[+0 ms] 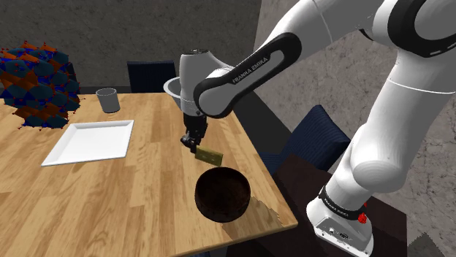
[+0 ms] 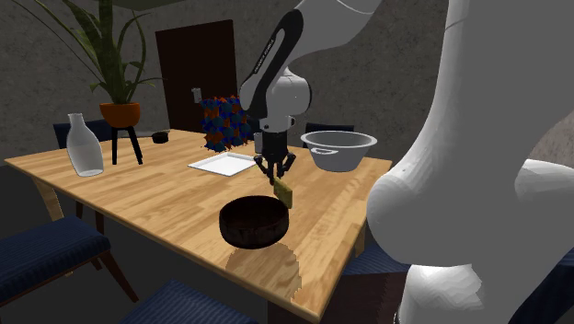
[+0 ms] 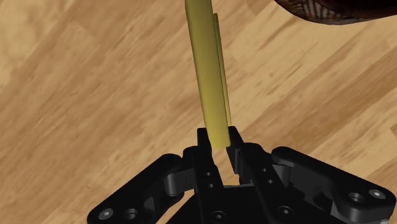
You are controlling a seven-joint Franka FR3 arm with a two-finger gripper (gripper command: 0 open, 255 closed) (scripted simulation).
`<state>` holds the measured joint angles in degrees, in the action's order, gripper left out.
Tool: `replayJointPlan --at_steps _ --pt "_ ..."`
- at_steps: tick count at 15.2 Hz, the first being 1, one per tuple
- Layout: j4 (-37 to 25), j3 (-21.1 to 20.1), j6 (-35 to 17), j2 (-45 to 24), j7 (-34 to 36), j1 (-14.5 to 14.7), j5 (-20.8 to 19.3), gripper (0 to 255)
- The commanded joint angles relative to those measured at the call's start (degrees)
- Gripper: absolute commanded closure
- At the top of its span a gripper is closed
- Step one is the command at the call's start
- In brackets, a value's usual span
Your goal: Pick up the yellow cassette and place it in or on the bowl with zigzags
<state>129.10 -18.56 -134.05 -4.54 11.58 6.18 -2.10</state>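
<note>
Gripping the yellow cassette (image 3: 208, 70) by one short end, with the end effector (image 3: 216, 145) closed to a narrow gap and clamped on the slab's two broad faces. Hanging tilted and clear of the wooden counter (image 1: 109, 197), just above and beside the rim of the dark bowl (image 1: 223, 193), near the counter's corner closest to the stand. Judged thin, stiff and light, so unlikely to sag or strain the grip. Smooth-faced, though, and held far from its middle, so liable to pivot or slip under a jolt. Better taken across the broad faces nearer the centre; as held, calls for slow, steady carrying and a low release over the bowl. No zigzags discernible on that bowl.
</note>
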Motion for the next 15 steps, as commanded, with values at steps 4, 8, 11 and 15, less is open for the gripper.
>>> replayJointPlan --at_steps 4,8,11,15 --pt "-1.47 -0.05 3.73 2.38 -0.89 -0.16 1.12 255" --pt "-2.82 -0.04 6.74 4.12 -1.43 -0.22 1.86 255" --pt "-3.97 -0.01 9.0 5.3 -1.77 -0.26 2.33 255" --pt "-5.67 0.07 12.03 6.7 -2.15 -0.3 2.84 255"
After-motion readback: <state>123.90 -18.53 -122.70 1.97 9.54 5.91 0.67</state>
